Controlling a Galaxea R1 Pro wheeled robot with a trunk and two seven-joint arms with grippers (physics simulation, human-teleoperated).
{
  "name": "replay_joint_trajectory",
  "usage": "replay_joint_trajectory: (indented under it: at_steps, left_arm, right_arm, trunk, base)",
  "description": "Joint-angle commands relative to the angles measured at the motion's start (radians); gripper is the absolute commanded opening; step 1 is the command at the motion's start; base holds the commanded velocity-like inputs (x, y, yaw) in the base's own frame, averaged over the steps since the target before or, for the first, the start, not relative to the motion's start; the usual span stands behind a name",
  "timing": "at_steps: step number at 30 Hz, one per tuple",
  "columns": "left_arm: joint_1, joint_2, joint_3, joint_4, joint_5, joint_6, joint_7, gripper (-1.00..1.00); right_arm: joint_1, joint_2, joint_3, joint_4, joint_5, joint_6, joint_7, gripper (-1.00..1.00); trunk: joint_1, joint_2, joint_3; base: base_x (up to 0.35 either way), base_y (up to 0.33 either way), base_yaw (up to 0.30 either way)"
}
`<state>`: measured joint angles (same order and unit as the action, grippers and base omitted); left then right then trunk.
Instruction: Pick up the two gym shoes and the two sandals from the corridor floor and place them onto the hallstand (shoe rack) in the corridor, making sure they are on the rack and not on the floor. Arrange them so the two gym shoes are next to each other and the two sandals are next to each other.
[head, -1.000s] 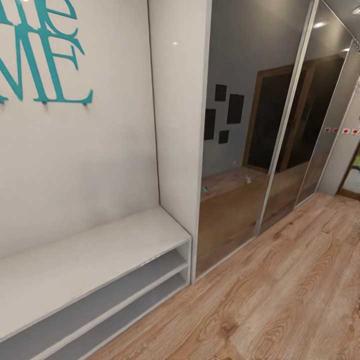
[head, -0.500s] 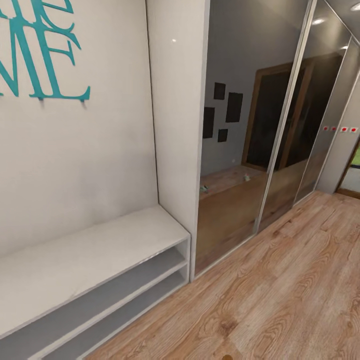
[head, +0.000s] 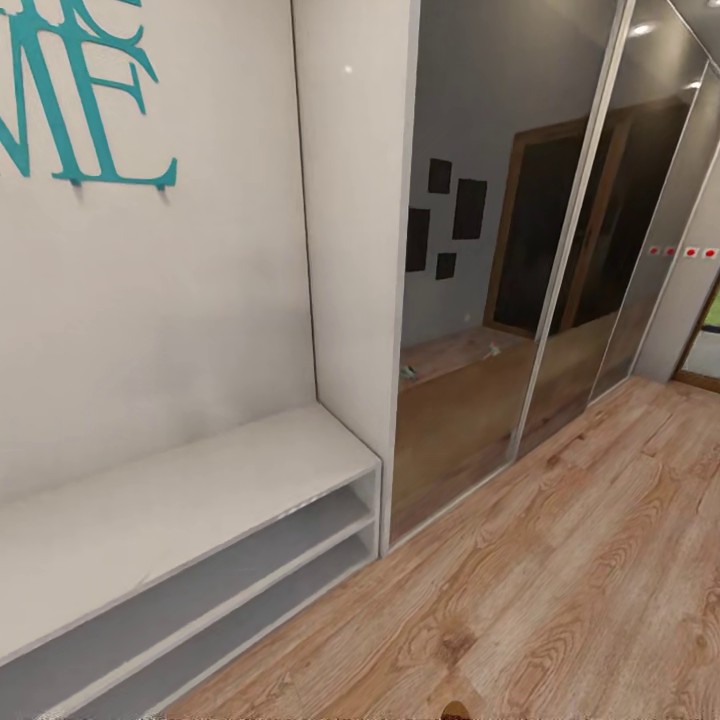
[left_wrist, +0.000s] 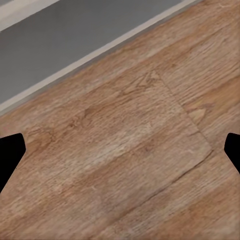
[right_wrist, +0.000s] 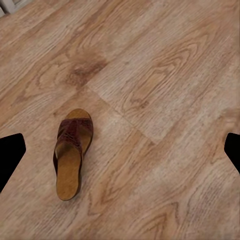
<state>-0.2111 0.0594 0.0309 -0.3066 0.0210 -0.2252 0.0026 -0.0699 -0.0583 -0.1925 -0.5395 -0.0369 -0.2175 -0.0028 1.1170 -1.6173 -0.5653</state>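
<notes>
One brown leather sandal (right_wrist: 71, 151) with a tan footbed lies flat on the grained wood-plank floor (right_wrist: 165, 100), clear of the right fingers (right_wrist: 11, 155), which are spread open and empty. Left fingers (left_wrist: 10, 155) are likewise open over bare planks. White bench unit (head: 200, 480) has two open grey tiers, with teal serif letters "ME" (head: 85, 95) on the wall above.

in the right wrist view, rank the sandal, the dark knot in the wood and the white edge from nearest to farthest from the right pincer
1. sandal: flat on the corridor floor, just beside the open right pincer.
2. dark knot: in the planks beyond the sandal's toe.
3. white edge: farthest, well past the knot.
</notes>
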Motion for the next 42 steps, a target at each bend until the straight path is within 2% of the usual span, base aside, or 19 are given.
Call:
replay_joint_trajectory:
  at_steps: [1,42]
  left_arm:
    - [-0.001,0.0,0.001,0.001,0.002,-0.003,0.0,1.0]
    - [-0.001,0.0,0.001,0.003,0.002,-0.003,0.0,1.0]
  right_arm:
    - [-0.001,0.0,-0.001,0.0,-0.004,-0.003,0.0,1.0]
    - [-0.001,0.003,0.002,0.001,-0.004,-0.002,0.0,1.0]
  trunk:
    - [0.004,-0.008,-0.006]
    - [0.161,-0.295,-0.144]
  base:
    - [0.0,0.0,0.0]
    - [0.0,0.0,0.0]
